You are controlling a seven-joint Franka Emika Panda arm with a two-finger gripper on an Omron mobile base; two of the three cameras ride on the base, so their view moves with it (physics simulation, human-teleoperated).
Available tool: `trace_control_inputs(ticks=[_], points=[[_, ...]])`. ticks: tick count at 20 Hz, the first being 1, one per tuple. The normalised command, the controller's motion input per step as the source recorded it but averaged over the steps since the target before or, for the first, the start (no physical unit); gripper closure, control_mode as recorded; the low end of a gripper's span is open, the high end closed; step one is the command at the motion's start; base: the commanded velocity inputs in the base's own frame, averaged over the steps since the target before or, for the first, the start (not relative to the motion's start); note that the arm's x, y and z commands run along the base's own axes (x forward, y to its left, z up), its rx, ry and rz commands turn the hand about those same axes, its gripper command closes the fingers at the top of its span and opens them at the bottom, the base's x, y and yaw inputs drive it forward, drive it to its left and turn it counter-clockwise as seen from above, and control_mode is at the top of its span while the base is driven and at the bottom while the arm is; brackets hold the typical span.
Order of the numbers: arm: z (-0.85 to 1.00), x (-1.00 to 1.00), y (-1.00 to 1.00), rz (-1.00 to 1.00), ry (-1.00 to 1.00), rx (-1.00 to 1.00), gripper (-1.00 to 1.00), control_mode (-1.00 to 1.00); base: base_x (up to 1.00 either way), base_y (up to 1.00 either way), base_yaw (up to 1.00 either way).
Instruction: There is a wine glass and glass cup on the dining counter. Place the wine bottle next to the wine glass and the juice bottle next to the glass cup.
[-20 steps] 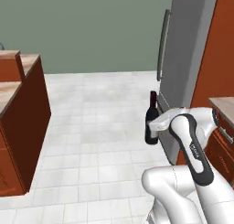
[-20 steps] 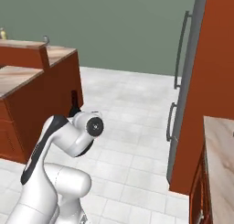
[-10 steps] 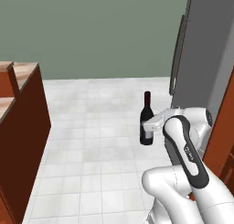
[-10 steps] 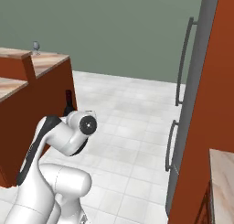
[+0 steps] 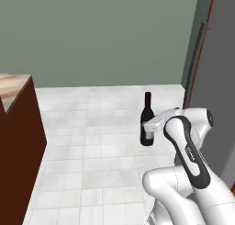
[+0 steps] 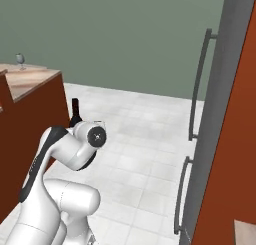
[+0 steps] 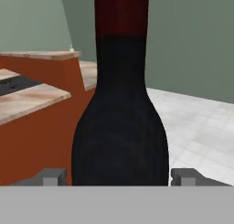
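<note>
The hand (image 7: 119, 176) is gripping the wine bottle (image 5: 147, 120), so keep it upright and carry it gently toward the wine glass (image 6: 20, 60) on the worktop (image 6: 31, 81).

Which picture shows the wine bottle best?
The left base view: the whole wine bottle shows upright, neck to base, held at the end effector. The hand view shows its dark body and red neck very close; the right base view shows just its neck behind the arm.
</note>
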Motion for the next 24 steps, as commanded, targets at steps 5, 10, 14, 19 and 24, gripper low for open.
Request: trace_control_inputs(ticks=[5, 10, 14, 19, 24], points=[[0.00, 0.00, 0.00, 0.00, 0.00, 0.00, 1.00, 1.00, 0.94, 0.08, 0.00], [0.00, 0.00, 0.00, 0.00, 0.00, 0.00, 1.00, 1.00, 0.94, 0.08, 0.00], [0.00, 0.00, 0.00, 0.00, 0.00, 0.00, 1.00, 1.00, 0.94, 0.09, 0.00], [0.00, 0.00, 0.00, 0.00, 0.00, 0.00, 1.00, 1.00, 0.94, 0.09, 0.00], [0.00, 0.00, 0.00, 0.00, 0.00, 0.00, 1.00, 1.00, 0.94, 0.10, 0.00]])
